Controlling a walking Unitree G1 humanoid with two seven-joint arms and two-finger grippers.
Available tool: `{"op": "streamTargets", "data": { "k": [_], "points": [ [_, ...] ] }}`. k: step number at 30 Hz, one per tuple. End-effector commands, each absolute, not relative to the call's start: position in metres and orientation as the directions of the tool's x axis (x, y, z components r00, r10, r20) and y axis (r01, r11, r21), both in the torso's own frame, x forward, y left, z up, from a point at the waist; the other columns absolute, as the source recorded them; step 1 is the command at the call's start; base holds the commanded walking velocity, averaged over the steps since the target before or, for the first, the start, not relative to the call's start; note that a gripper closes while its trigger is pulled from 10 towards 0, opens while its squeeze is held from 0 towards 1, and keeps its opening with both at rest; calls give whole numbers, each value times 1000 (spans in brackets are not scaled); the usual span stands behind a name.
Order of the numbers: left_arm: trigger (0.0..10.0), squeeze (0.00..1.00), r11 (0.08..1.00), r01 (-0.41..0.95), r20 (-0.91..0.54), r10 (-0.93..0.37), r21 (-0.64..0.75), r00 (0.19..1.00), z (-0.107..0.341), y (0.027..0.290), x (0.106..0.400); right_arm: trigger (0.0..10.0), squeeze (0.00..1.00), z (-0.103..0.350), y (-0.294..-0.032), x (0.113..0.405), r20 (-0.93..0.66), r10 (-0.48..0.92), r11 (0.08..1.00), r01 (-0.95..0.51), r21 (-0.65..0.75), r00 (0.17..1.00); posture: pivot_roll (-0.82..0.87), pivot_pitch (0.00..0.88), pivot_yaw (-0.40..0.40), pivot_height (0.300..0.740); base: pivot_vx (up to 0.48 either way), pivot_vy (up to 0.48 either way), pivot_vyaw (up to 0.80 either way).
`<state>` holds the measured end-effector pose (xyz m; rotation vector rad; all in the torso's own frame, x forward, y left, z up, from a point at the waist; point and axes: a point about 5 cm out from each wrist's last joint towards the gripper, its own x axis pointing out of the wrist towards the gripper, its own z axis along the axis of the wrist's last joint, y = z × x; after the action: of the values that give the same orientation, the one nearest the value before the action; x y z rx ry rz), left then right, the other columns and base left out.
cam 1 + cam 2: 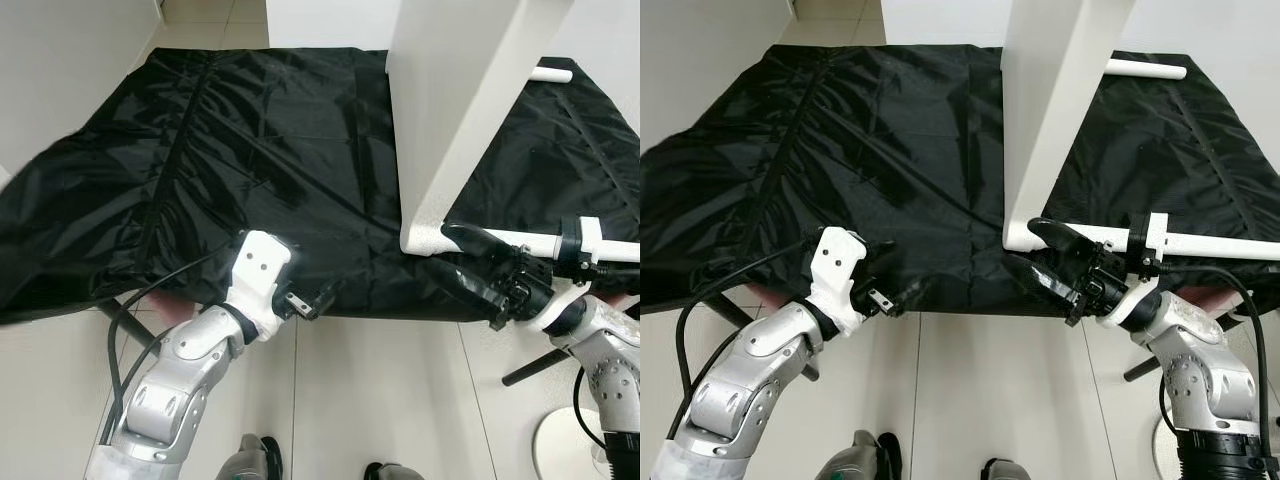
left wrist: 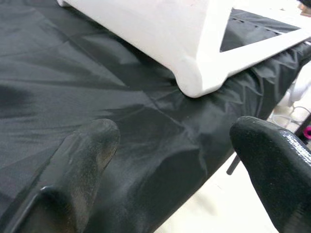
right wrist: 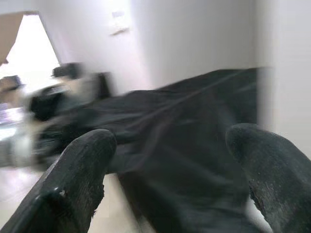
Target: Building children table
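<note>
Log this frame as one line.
stage: table assembly | left gripper: open, over black cloth near edge | right gripper: open, at corner of white table frame | nothing held

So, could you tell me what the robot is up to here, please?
The robot stands at a work surface draped in black cloth, where a white children's table frame rests. Its right end effector, fingers open, is at the frame's near rounded corner, one finger above it and one below. The left end effector, also open, hovers over the cloth's front edge, holding nothing.
</note>
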<state>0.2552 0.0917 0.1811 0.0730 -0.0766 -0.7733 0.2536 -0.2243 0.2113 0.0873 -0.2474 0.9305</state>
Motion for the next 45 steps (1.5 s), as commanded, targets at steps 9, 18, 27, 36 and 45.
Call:
{"op": "streamTargets", "data": {
  "k": [9, 18, 27, 36, 45],
  "points": [
    [10000, 0, 750, 648, 38, -657, 136, 753, 181, 101, 265, 10000, 0, 188, -211, 259, 201, 534, 817, -562, 128, 821, -105, 151, 62, 740, 0, 0, 0],
    [10000, 0, 817, 566, 45, -573, 113, 818, 181, 113, 273, 10000, 0, 167, -202, 263, 146, 476, 858, -494, 139, 867, -91, 149, 48, 740, 0, 0, 0],
    [10000, 0, 845, 522, 80, -532, 116, 843, 182, 119, 277, 10000, 0, 163, -197, 260, 161, 398, 905, -415, 96, 903, -99, 145, 53, 740, 0, 0, 0],
    [10000, 0, 877, 477, 130, -481, 62, 867, 182, 117, 280, 10000, 0, 159, -198, 258, 196, 265, 957, -282, 65, 944, -107, 149, 54, 740, 0, 0, 0],
    [10000, 0, 939, 338, 153, -344, 64, 926, 170, 113, 281, 10000, 0, 157, -196, 255, 268, -72, 995, 86, -42, 961, -115, 130, 47, 740, 0, 0, 0]
  ]
}}
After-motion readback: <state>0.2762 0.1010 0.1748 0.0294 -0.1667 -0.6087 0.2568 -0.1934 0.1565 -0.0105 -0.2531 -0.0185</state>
